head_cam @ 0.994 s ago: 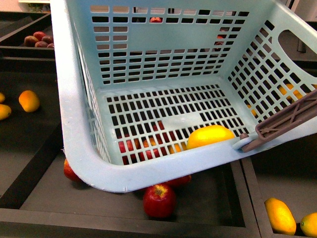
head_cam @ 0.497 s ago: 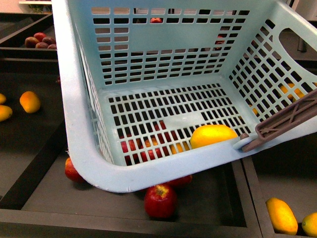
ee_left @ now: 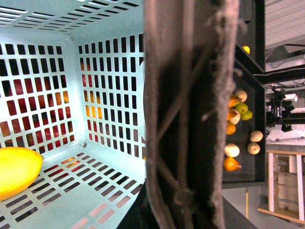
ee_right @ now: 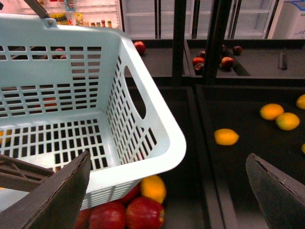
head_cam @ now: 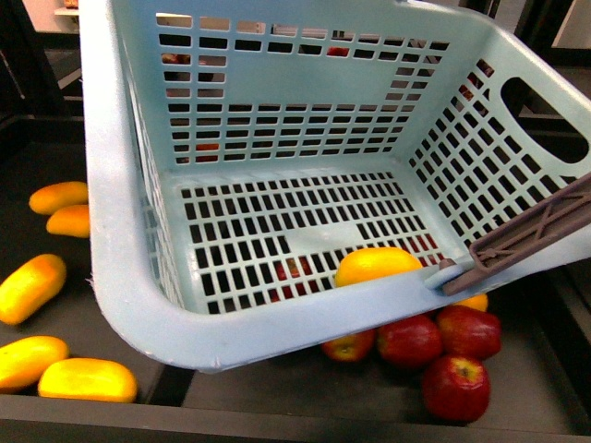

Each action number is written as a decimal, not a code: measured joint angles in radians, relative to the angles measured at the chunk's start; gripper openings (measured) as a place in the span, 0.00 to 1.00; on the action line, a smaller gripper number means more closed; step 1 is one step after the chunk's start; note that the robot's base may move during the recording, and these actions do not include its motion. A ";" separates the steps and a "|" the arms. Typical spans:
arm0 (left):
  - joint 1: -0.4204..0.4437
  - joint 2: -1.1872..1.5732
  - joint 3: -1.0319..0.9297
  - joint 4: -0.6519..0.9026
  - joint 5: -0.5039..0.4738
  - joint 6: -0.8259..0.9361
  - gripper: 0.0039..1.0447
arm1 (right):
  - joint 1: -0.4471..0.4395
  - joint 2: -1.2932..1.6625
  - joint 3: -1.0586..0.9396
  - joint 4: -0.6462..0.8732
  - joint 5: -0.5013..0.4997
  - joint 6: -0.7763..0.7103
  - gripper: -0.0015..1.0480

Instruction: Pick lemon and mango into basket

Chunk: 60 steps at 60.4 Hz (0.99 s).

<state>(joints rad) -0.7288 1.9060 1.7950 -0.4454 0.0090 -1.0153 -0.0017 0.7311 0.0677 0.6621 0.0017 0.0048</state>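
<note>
The light teal basket (head_cam: 120,277) hangs tilted and fills the front view. Its grey-brown handle (head_cam: 526,235) crosses the right side. A bright yellow lemon (head_cam: 374,264) lies on the slotted floor at the near wall; it also shows in the left wrist view (ee_left: 14,169). Several orange-yellow mangoes (head_cam: 88,379) lie in the dark bin at lower left, outside the basket. My left gripper (ee_left: 167,212) is shut on the handle (ee_left: 190,114), mostly hidden behind it. My right gripper (ee_right: 167,200) is open and empty, beside the basket's corner (ee_right: 162,143).
Red apples (head_cam: 455,386) lie in the bin under the basket's right corner, with an orange-yellow fruit (ee_right: 152,187) among them. Round yellow-orange fruits (ee_right: 226,137) lie in the bin to the right. Black dividers (ee_right: 205,157) separate the bins. Shelves stand behind.
The basket has swung left across the bins. The apples now lie at lower right and the mangoes have come into view at left. The lemon stays on the basket floor.
</note>
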 joint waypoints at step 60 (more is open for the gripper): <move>0.001 0.000 0.002 0.000 0.010 -0.002 0.05 | 0.000 -0.001 -0.005 -0.001 -0.002 0.000 0.92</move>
<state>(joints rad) -0.7277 1.9060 1.7966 -0.4454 0.0189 -1.0168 -0.0017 0.7303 0.0624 0.6609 0.0002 0.0051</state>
